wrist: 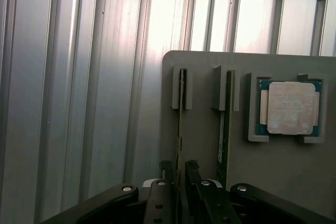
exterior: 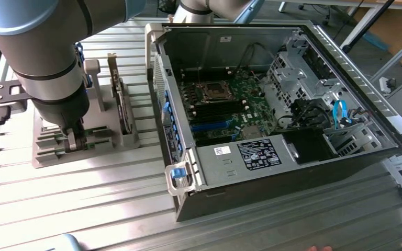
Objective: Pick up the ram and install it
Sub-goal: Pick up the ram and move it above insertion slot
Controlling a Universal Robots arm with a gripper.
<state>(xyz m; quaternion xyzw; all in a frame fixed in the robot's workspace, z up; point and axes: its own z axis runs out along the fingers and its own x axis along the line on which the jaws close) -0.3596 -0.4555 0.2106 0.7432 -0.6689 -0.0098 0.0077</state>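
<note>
The ram [wrist: 181,124] is a thin green stick standing on edge in a slot of the grey holder [wrist: 294,171]. My gripper [wrist: 178,174] is lowered over the middle of it, one dark finger on each side of the stick, open and not pressing on it. In the exterior view the gripper [exterior: 75,142] hangs straight down into the holder [exterior: 47,157] at the exterior view's left, beside the open computer case [exterior: 187,188]. Inside the case lies the green motherboard [exterior: 246,104] with long black and blue slots [exterior: 211,117].
A second green board [wrist: 226,129] stands on edge in the neighbouring slot. A square silver processor [wrist: 287,107] sits in its own recess. A tall card [exterior: 121,102] stands upright on the holder. The ribbed metal table [exterior: 82,209] lies around them.
</note>
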